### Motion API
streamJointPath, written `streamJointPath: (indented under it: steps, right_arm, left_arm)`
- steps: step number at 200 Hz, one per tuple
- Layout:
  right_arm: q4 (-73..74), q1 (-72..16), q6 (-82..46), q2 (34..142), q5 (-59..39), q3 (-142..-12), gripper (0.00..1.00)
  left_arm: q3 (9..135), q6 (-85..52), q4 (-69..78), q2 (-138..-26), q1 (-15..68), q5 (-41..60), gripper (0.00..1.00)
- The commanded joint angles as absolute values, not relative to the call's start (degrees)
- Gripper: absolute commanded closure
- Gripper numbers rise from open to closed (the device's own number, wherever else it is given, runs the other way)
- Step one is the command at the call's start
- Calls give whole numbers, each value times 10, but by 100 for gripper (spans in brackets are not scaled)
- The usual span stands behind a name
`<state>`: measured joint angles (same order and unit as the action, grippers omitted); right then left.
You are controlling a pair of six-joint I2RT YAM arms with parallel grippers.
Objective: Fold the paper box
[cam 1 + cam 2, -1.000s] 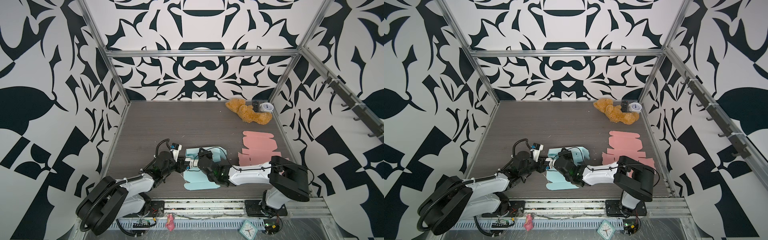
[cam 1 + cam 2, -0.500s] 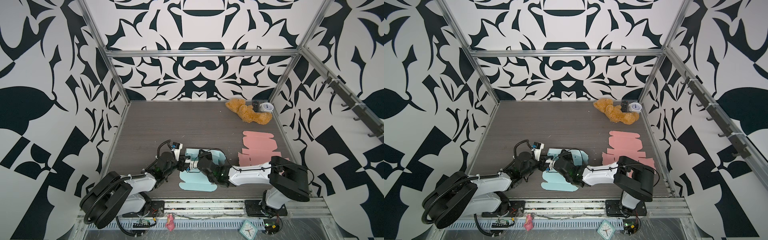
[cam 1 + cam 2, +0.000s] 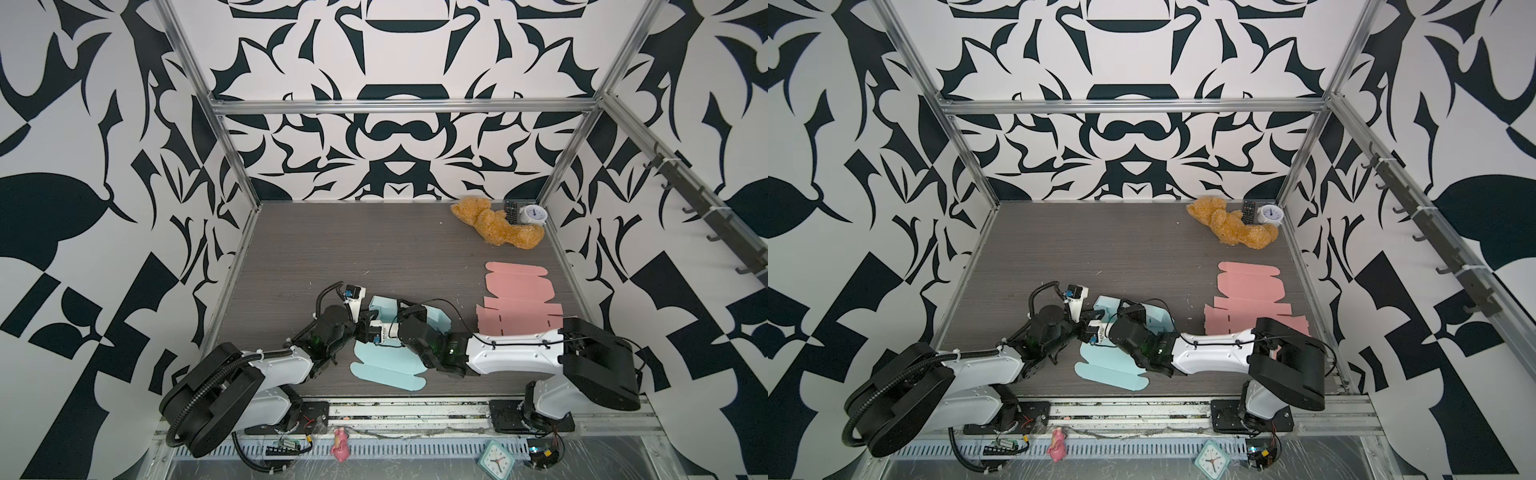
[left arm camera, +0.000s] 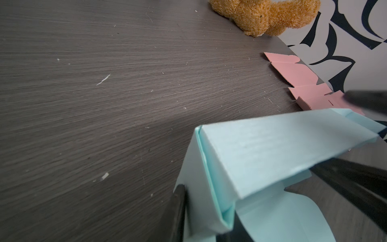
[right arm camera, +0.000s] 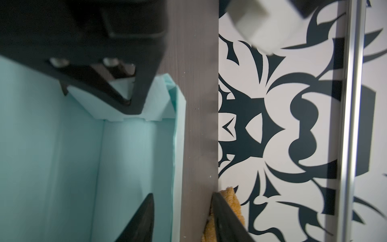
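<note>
The half-formed paper box (image 3: 386,361) lies front-centre on the desk (image 3: 332,249). The left hand (image 5: 130,103) clamps one raised wall; the right hand (image 5: 182,194) stands apart, astride another. Likely light, easily creased card: best gripped at wall edges.

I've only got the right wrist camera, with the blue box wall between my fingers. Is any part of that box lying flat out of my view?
Observer: Yes. In both top views the light blue box has its lid panel flat on the table, on the near side.
Operator: How is the left gripper gripping?
Observer: The left wrist view shows the left gripper pinching a doubled wall corner, one finger outside, the other inside.
Operator: Anything right of the box?
Observer: Some pink flat blanks lie there, apart from it.
</note>
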<state>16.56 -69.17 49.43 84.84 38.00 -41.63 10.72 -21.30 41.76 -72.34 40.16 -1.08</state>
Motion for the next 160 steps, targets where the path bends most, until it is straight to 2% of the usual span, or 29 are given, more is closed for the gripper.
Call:
streamJointPath:
  steps: [1,53,87,134,160]
  right_arm:
    - [140,-694,398,812,347,-432,41]
    - [60,-718,328,759,306,-448,24]
    - [6,-700,207,718,253,-506,8]
    - [-185,-554,-27,790,117,-672,9]
    - [-237,-504,-106,839,33,-725,10]
  left_arm:
    - [102,-204,433,-723,404,-28,74]
    - [105,-193,436,-726,414,-52,76]
    - [108,-184,434,-726,421,-61,76]
    - [112,-178,434,-742,426,-70,77]
    - [112,-171,430,-738,428,-79,78]
